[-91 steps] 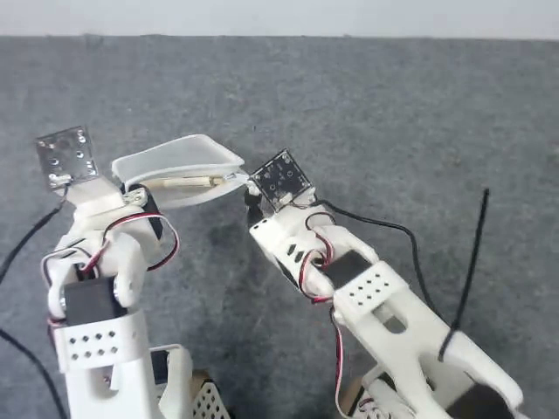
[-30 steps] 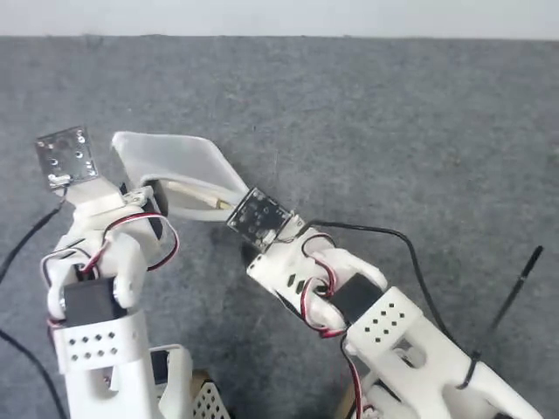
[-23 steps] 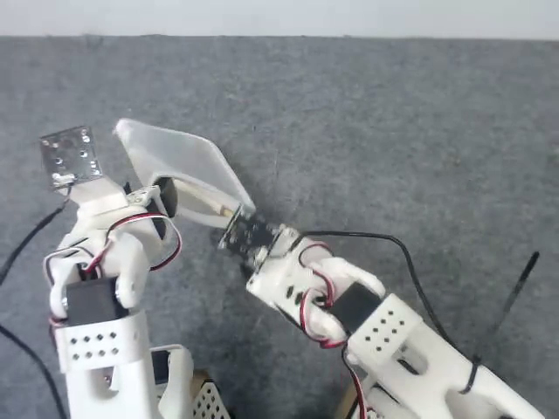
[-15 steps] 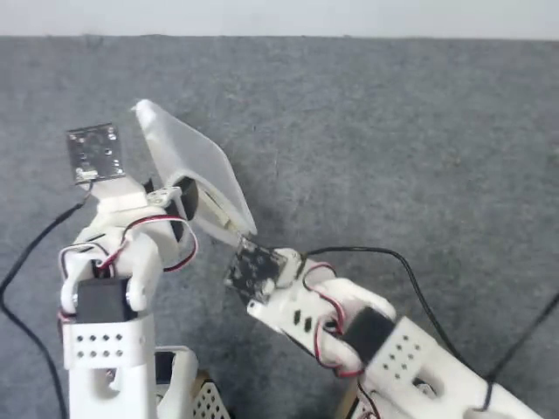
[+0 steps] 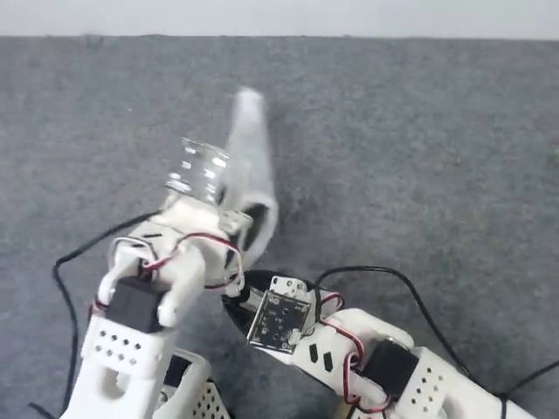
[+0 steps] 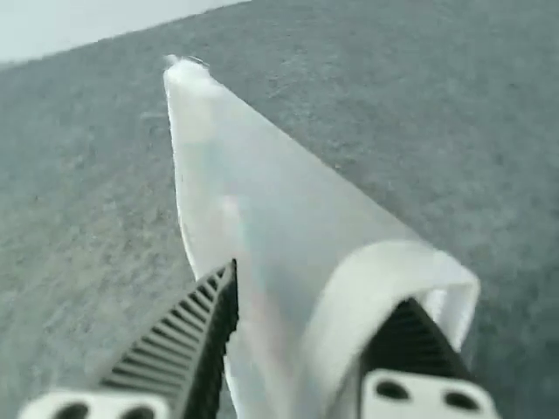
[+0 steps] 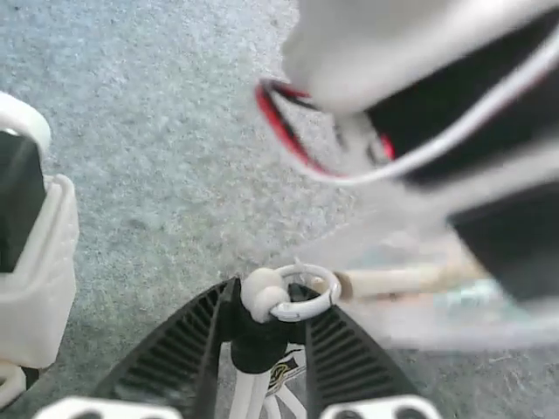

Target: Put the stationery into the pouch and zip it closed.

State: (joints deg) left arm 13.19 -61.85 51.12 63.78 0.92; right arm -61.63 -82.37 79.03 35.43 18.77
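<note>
The translucent white pouch (image 5: 251, 157) is lifted off the table and points away toward the back. My left gripper (image 5: 247, 225) is part open around its near part, and the pouch (image 6: 288, 218) runs out between the jaws (image 6: 297, 349). My right gripper (image 5: 236, 305) sits just below, toward the near edge. It is shut on the zipper pull (image 7: 301, 295), a white bead with a metal ring. A beige pen (image 7: 393, 281) lies inside the pouch (image 7: 419, 314) beyond the pull.
The table is covered in grey felt (image 5: 419, 157), bare to the right and at the back. Black cables (image 5: 384, 278) loop over the right arm. The left arm's wrist with red wires (image 7: 419, 78) hangs close over my right gripper. A white arm part (image 7: 35, 253) stands beside it.
The left arm has swung right and turned the pouch to point toward the back. The right gripper has drawn back toward the near edge with the zipper pull.
</note>
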